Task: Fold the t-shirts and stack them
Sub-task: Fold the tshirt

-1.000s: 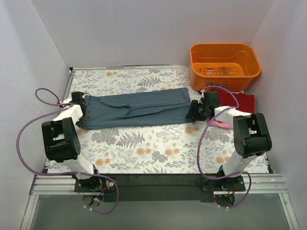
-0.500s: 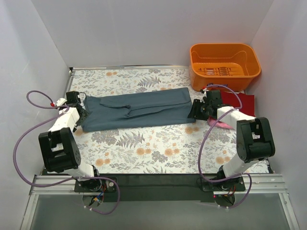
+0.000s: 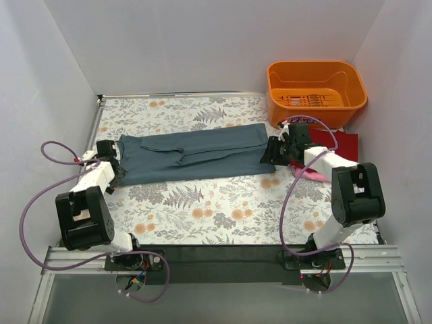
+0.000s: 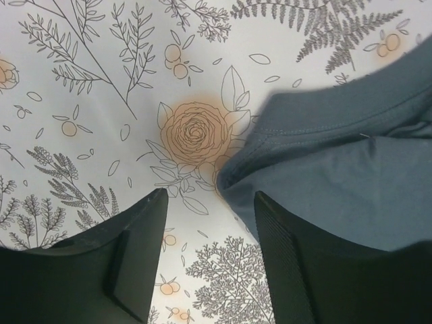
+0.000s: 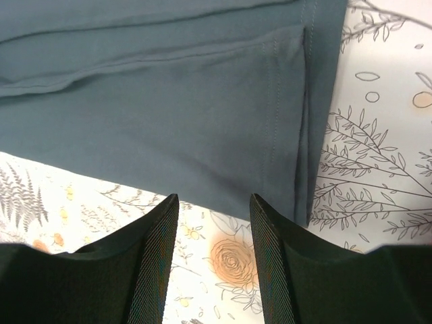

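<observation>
The slate blue-grey t-shirt [image 3: 192,152] lies folded into a long strip across the middle of the table. My left gripper [image 3: 113,166] is open at its left end; the wrist view shows the shirt's near corner [image 4: 324,162] beside my right finger, nothing between the fingers. My right gripper [image 3: 272,154] is open at the shirt's right end; the wrist view shows the shirt's edge [image 5: 202,121] just beyond the fingertips. The dark red t-shirt [image 3: 335,142] lies flat at the right, behind my right arm. A bit of the pink t-shirt [image 3: 309,174] shows under that arm.
An orange plastic basket [image 3: 316,91] stands at the back right corner. White walls close in the table on the left, back and right. The floral tablecloth [image 3: 202,202] covers the table.
My left gripper has slid down along the shirt's left end toward its near corner. My right gripper has shifted slightly up and left against the right end. The shirt has barely moved.
</observation>
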